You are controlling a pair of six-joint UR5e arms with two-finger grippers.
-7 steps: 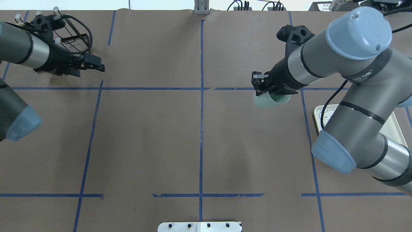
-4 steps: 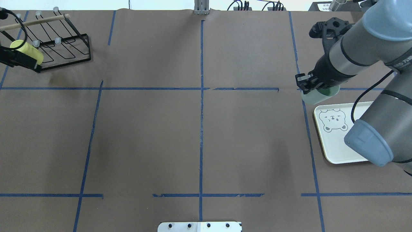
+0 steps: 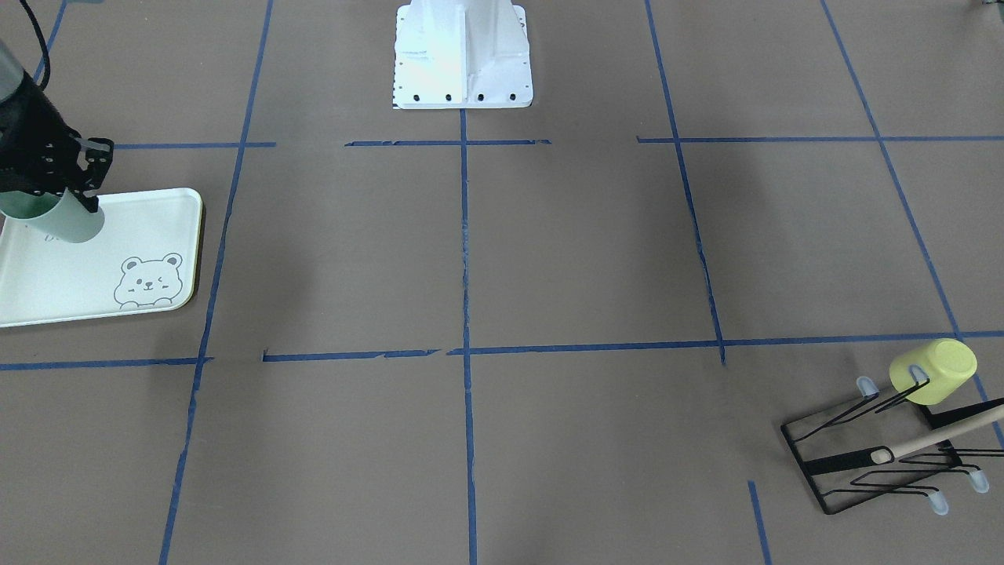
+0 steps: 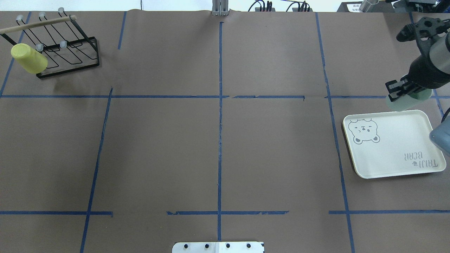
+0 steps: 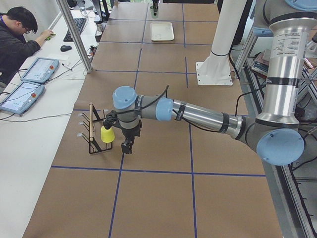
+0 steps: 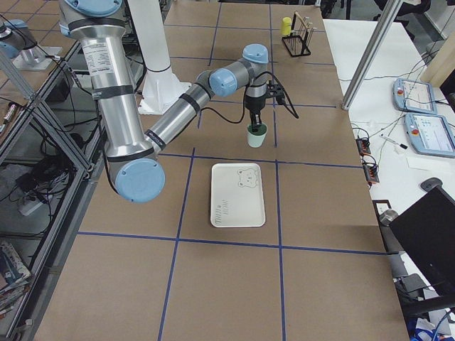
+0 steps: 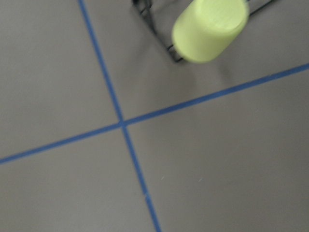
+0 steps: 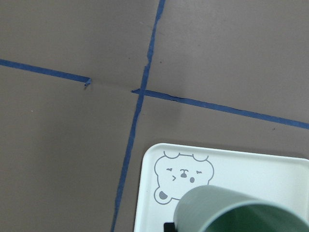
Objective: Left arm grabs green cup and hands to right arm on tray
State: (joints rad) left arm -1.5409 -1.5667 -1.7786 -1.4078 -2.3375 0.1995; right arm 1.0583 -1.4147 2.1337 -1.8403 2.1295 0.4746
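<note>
My right gripper (image 4: 400, 89) is shut on the green cup (image 4: 404, 102), a pale mint tumbler, and holds it tilted in the air. In the overhead view the cup hangs just beyond the far edge of the tray (image 4: 390, 144). In the front-facing view the right gripper (image 3: 59, 176) carries the cup (image 3: 67, 221) over a corner of the tray (image 3: 94, 275). The right wrist view shows the cup's rim (image 8: 236, 212) over the bear drawing on the tray (image 8: 270, 174). My left gripper (image 5: 127, 146) shows only in the left side view, beside the rack; it is open.
A black wire rack (image 4: 70, 45) stands at the far left corner with a yellow-green cup (image 4: 28, 58) hung on it. That cup also shows in the left wrist view (image 7: 210, 29). Blue tape lines grid the brown table.
My right arm has carried the green cup to the right, from left of the tray to the tray's far edge. My left arm has drawn back out of the overhead view, uncovering the rack.
</note>
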